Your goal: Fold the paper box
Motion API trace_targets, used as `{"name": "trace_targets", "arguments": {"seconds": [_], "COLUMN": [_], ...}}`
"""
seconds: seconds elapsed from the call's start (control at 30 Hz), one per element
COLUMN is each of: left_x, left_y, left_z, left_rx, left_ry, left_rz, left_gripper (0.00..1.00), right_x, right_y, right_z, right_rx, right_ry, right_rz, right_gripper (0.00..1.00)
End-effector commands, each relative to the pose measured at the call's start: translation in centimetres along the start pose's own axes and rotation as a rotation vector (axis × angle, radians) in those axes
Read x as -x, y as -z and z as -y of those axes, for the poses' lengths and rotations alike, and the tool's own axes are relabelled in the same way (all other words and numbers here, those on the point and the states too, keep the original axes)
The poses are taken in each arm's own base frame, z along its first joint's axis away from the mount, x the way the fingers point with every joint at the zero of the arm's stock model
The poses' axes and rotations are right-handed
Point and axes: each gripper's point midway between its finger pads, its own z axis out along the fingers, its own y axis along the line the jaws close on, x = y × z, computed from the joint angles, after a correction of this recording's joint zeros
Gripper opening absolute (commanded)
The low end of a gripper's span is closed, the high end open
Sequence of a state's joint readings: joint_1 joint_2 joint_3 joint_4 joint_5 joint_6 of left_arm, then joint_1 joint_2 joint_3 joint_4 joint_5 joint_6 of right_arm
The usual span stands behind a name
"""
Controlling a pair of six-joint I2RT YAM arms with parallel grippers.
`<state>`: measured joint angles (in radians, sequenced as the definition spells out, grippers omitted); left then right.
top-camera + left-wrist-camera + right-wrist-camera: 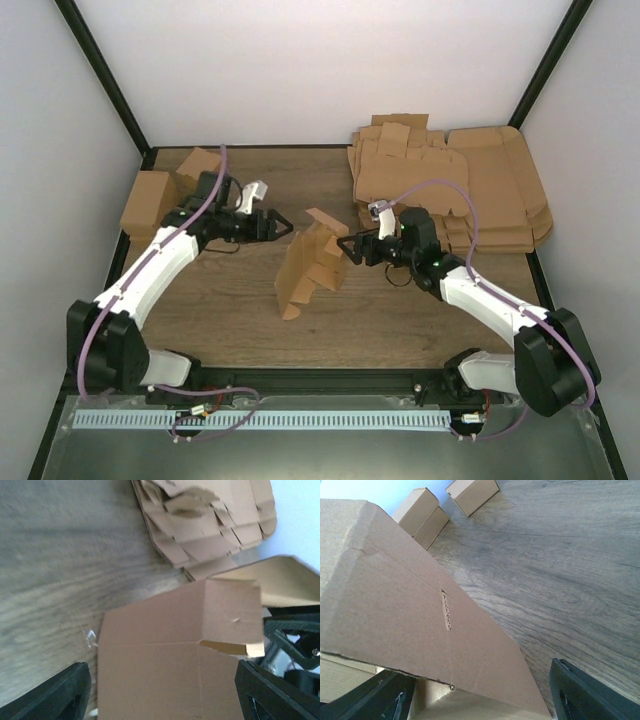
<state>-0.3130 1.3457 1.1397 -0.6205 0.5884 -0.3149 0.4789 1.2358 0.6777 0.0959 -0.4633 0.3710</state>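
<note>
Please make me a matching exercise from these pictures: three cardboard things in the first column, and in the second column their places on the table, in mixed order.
Column 1
1. paper box
2. heap of flat sheets
3. small cartons

Column 2
a. far left corner of the table
b. middle of the table, standing half-folded
c. far right corner of the table

Pairs: 1-b; 2-c; 3-a
</note>
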Motion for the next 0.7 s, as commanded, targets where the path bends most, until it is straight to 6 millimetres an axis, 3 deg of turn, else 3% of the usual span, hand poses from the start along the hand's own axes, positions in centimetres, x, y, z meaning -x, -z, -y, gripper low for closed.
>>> {"name": "trace_targets", "arguments": {"seconds": [0.0,0.43,0.67], "left_x": [0.0,0.1,-0.9], "left_y": [-1.2,-4.7,-6.5], "left_z": [2.3,0.5,0.3], "left_rx": [-0.192,-0.234,-0.289], "left_ry": [-0.014,0.039,0.046], "left_rz": [-0.013,-0.041,-0.109], "left_gripper": [0.83,0.83,0.8], "right_x": [0.5,0.0,-0.3], "right_y": [0.4,0.2,-0.1], "right_z": [-0.3,-0.4,-0.3], "right_rx": [0.012,0.025,0.03], "right_ry": [0.028,0.029,0.024], "right_rz": [0.006,-0.009,-0.02], "right_gripper": [0.76,0.76,0.76]}}
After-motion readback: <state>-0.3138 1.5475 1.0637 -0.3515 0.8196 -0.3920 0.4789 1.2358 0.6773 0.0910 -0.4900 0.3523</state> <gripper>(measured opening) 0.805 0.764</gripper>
